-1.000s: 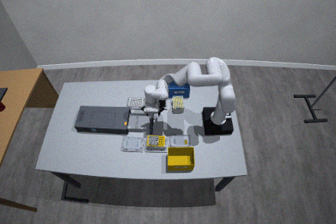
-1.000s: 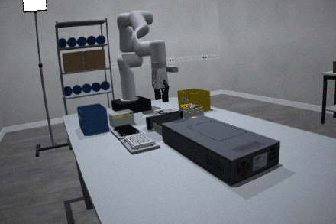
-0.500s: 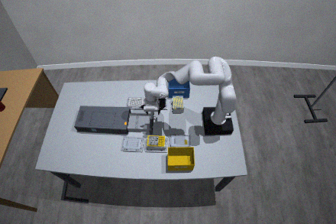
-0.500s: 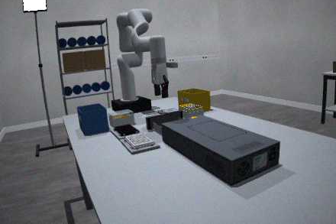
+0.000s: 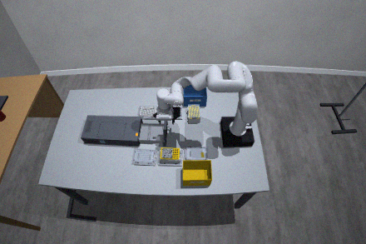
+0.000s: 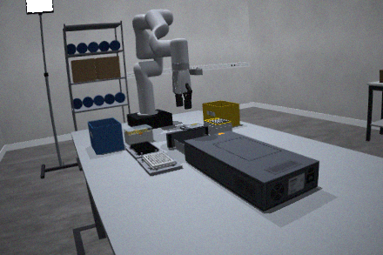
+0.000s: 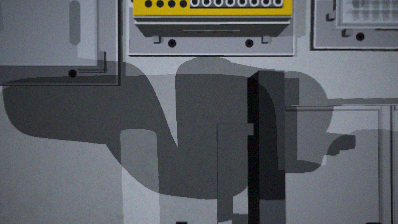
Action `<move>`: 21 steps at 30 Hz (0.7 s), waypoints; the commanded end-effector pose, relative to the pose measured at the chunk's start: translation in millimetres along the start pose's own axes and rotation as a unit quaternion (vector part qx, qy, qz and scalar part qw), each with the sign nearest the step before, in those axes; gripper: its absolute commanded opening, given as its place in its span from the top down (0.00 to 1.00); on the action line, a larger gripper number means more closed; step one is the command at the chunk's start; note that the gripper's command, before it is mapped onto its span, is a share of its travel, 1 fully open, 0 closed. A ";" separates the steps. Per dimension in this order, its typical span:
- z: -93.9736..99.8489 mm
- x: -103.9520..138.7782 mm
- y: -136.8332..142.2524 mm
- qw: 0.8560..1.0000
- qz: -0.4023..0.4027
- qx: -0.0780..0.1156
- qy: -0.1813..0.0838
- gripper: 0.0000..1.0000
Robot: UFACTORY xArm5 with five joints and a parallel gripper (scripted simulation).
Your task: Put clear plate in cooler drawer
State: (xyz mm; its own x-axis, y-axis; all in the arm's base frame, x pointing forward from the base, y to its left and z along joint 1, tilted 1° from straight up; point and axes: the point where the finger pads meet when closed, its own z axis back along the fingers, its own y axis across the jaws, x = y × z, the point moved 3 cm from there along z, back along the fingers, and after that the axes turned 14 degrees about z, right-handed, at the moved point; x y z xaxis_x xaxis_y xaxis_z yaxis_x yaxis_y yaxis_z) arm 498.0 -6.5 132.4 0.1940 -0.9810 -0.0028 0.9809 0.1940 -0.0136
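Note:
The cooler CD (image 5: 109, 129) (image 6: 248, 159) is a dark grey box. Its drawer (image 5: 145, 137) (image 6: 188, 137) stands pulled out toward the arm, and its orange lamp (image 5: 136, 134) (image 6: 221, 133) is lit. In the wrist view a pale rectangle (image 7: 335, 107) lies inside the drawer behind its dark front wall (image 7: 265, 150); it is the empty drawer's floor. My gripper (image 5: 167, 116) (image 6: 184, 99) (image 7: 277, 222) is open and empty. It hangs well above the drawer's front end. The clear plate lies in its nest (image 5: 195, 153) (image 7: 60, 40) near the table's front.
A yellow-topped tip box and a white well plate (image 5: 145, 156) (image 7: 370, 12) sit in nests beside the clear plate's. Another well plate (image 5: 146, 112) (image 6: 158, 159), a yellow tip box (image 5: 193, 112), a blue bin (image 5: 195, 95) (image 6: 106, 135) and a yellow bin (image 5: 196, 173) (image 6: 221, 112) stand around.

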 end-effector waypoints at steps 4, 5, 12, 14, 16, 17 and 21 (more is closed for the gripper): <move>0.4 -14.4 21.7 0.997 -0.083 0.003 -0.002 0.00; 0.1 -17.4 25.8 0.995 -0.100 0.003 -0.002 0.00; -2.4 -37.9 54.1 0.977 -0.215 0.003 -0.001 0.00; -2.8 -40.8 58.1 0.973 -0.231 0.003 -0.001 0.00; -3.1 -43.7 62.2 0.969 -0.247 0.003 -0.001 0.00; -3.5 -46.6 66.2 0.965 -0.263 0.003 -0.001 0.00; -4.9 -58.3 82.4 0.945 -0.327 0.003 -0.001 0.00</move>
State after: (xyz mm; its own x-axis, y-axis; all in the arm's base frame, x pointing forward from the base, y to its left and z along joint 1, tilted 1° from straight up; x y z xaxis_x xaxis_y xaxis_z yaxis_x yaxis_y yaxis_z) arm 549.3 50.4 126.4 -0.3076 -0.9515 -0.0006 0.9515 -0.3076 0.0014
